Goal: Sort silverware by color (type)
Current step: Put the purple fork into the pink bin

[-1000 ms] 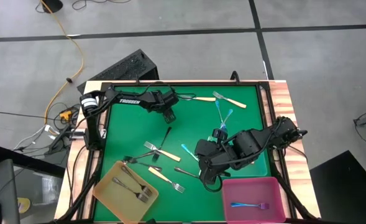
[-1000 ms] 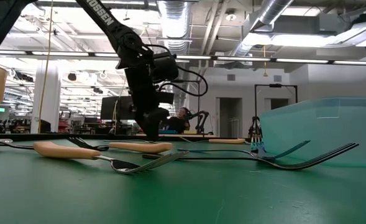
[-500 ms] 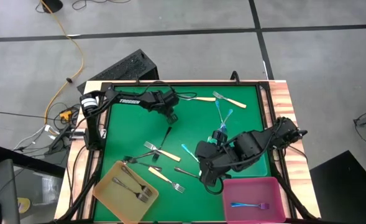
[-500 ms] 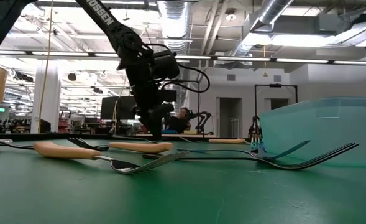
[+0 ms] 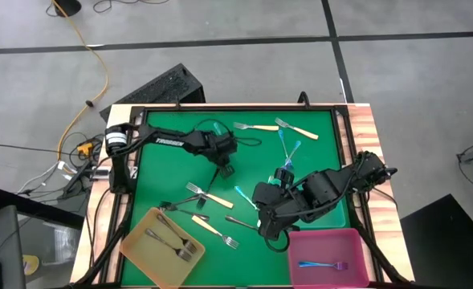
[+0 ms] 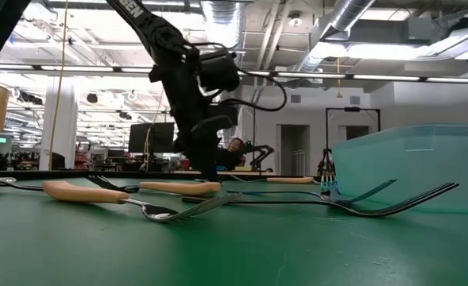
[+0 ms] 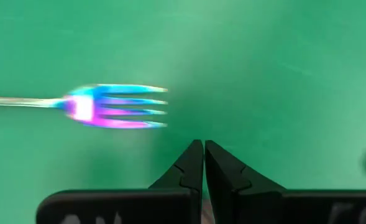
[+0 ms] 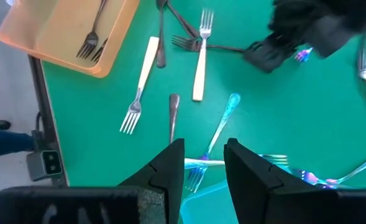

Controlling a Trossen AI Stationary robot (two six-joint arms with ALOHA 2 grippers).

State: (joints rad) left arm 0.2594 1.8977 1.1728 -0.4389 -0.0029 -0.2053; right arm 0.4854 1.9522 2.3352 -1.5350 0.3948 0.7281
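Two jaws pressed together, nothing between them: left gripper (image 7: 204, 152) hovers just short of the iridescent fork (image 7: 117, 107). Right gripper (image 8: 202, 163), part-open and empty, hangs over blue forks (image 8: 220, 132). Closing early risks missed grabs.

Four cream-handled forks (image 5: 256, 127) lie loose on the tabletop (image 5: 160, 160), with about three dark-grey forks (image 5: 240, 222) and at least three iridescent forks (image 5: 288, 151). The yellow tray (image 5: 136, 237) holds two dark forks (image 5: 172, 239); the pink tray (image 5: 356, 241) holds one iridescent fork (image 5: 323, 264).
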